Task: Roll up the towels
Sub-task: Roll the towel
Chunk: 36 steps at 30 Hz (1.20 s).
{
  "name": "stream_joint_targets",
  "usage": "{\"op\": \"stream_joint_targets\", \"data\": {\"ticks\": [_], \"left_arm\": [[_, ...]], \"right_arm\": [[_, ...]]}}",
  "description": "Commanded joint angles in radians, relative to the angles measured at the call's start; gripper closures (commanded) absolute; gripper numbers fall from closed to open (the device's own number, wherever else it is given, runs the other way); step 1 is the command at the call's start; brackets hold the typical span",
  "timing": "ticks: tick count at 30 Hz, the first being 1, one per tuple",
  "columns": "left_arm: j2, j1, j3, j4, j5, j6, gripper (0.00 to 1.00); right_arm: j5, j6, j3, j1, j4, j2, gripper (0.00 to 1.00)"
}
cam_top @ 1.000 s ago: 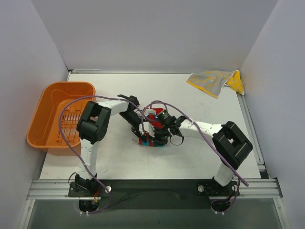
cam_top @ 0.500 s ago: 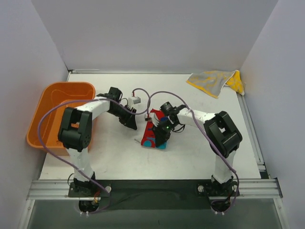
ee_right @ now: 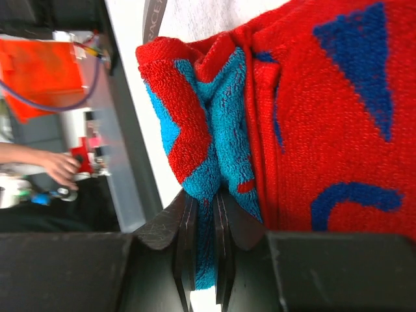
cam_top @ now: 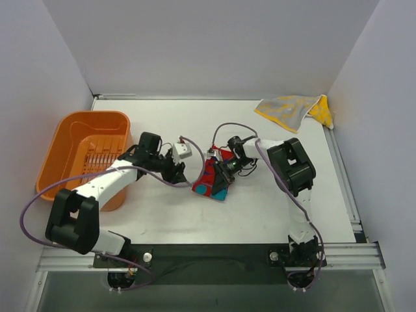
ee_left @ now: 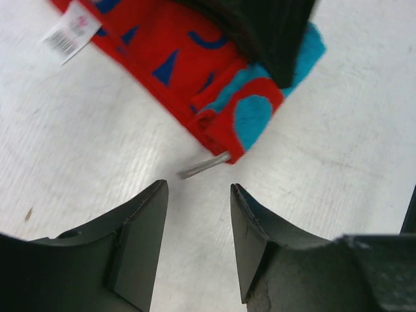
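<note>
The red and turquoise towel lies partly folded mid-table, with dark blue shapes and a white label. My right gripper is shut on a turquoise fold of this towel, the cloth pinched between its jaws. My left gripper stands just left of the towel, open and holding nothing. In the left wrist view its fingertips hover over bare table a little short of the towel's corner. The yellow towel lies crumpled at the far right corner.
An orange plastic tub stands at the left edge, beside the left arm. White walls close the table at the back and both sides. A small grey loop sticks out from the towel's corner.
My left gripper has let go, backed off the towel to the left and opened wider, its arm swinging low to the left. The right gripper stayed shut on the towel.
</note>
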Motion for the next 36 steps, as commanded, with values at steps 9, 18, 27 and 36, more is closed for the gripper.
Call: {"op": "stream_joint_targets", "data": {"ticks": [9,18,27,36], "left_arm": [[-0.082,-0.394,-0.183,0.322,-0.223,0.407,0.43],[0.050,-0.445,-0.200,0.511,-0.274,0.556,0.42],[0.105,-0.455,-0.217,0.431,-0.240,0.651,0.42],[0.277,-0.497,0.034,0.039,-0.314,0.648,0.84]], "right_arm": [[-0.072,0.021,0.034,-0.043,-0.066,0.089,1.00],[-0.083,0.020,0.042,-0.049,-0.077,0.098,1.00],[-0.078,0.021,0.045,-0.051,-0.080,0.100,1.00],[-0.018,0.011,0.054,-0.049,-0.086,0.075,0.93]]}}
